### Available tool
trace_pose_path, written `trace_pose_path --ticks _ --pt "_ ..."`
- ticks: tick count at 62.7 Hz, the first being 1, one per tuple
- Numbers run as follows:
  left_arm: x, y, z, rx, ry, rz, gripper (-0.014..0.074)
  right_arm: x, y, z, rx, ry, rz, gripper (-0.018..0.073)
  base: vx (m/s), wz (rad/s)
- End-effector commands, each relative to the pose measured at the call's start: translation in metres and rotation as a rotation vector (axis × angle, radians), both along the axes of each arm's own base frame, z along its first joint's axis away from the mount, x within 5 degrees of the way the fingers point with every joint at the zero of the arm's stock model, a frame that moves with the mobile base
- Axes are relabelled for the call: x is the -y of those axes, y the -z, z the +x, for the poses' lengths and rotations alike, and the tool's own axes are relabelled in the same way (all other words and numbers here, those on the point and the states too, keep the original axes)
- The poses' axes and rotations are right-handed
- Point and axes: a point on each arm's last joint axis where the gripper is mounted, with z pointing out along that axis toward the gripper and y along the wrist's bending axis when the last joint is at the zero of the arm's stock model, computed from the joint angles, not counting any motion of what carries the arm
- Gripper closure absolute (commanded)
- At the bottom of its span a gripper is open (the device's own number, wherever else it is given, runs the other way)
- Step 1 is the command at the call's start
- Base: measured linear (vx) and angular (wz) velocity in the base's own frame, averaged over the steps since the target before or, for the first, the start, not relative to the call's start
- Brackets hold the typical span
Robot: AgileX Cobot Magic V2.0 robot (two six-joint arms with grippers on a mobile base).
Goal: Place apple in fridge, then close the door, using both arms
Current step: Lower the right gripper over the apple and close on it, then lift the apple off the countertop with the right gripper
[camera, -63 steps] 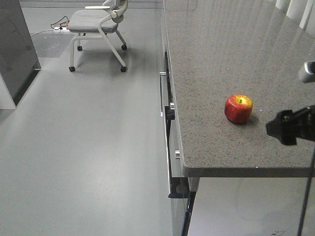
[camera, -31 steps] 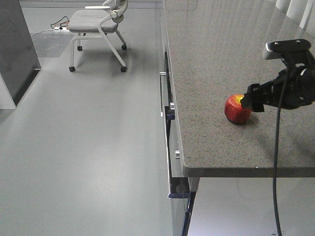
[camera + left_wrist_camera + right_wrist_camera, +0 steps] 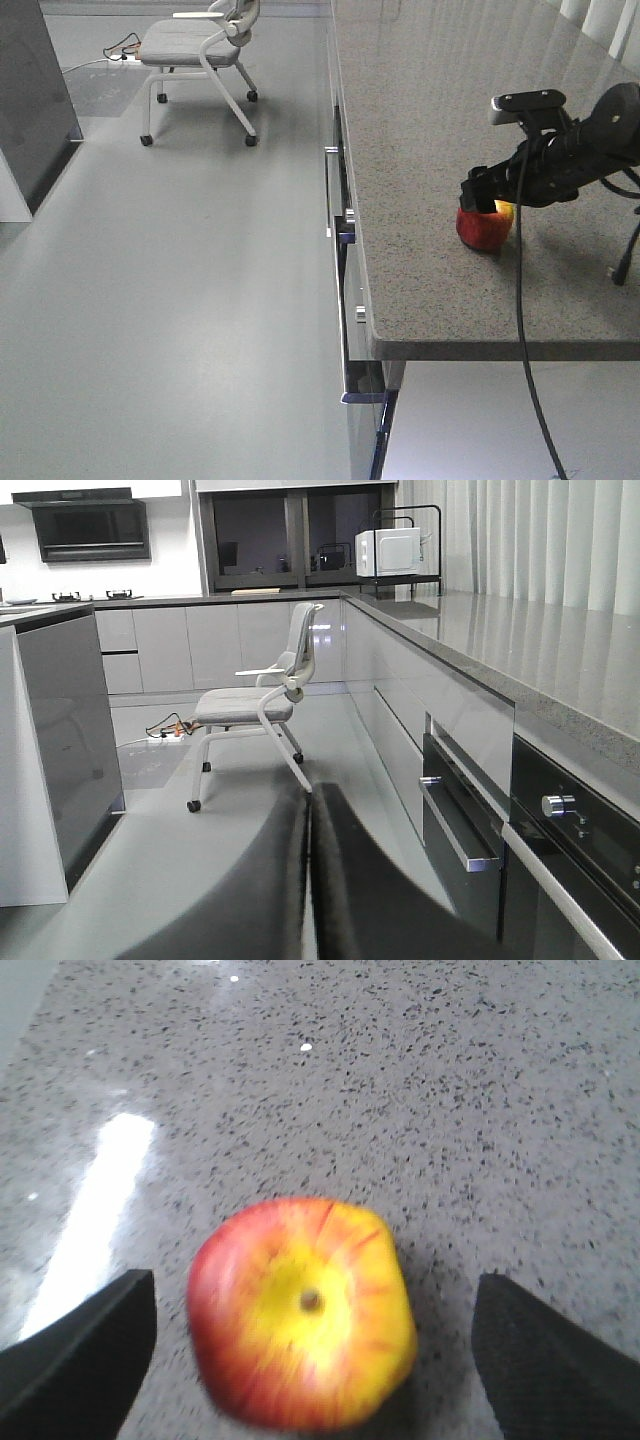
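Flanking the round, glossy red-yellow apple (image 3: 300, 1310) on the speckled stone counter (image 3: 470, 1080), the right pincer (image 3: 310, 1295) stands spread.

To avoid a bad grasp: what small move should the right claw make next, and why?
Probably lower the right claw slightly: its open fingers flank the small red-and-yellow apple on the speckled grey stone counter, gaps on both sides, apparently above its middle.
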Motion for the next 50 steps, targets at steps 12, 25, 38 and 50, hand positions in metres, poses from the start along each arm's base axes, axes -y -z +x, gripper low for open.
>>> trace_pose_path --ticks 12,25,38,50 --pt "0.0 -0.001 -0.001 0.069 0.0 -0.011 0.0603 0.001 -0.009 0.023 0.106 0.002 -0.008 -0.0032 0.0 0.0" --pt "0.0 -0.001 -0.001 0.069 0.0 -0.011 0.0603 0.001 -0.001 0.025 0.089 0.002 -0.008 0.0075 0.0 0.0" --pt "0.0 -0.001 -0.001 0.069 0.0 -0.011 0.0603 -0.001 -0.012 0.02 0.091 0.01 0.028 0.0224 0.0 0.0" --pt "0.0 -0.001 -0.001 0.069 0.0 -0.011 0.0603 -0.005 -0.054 -0.002 0.106 -0.006 0.082 0.0197 0.0 0.0"
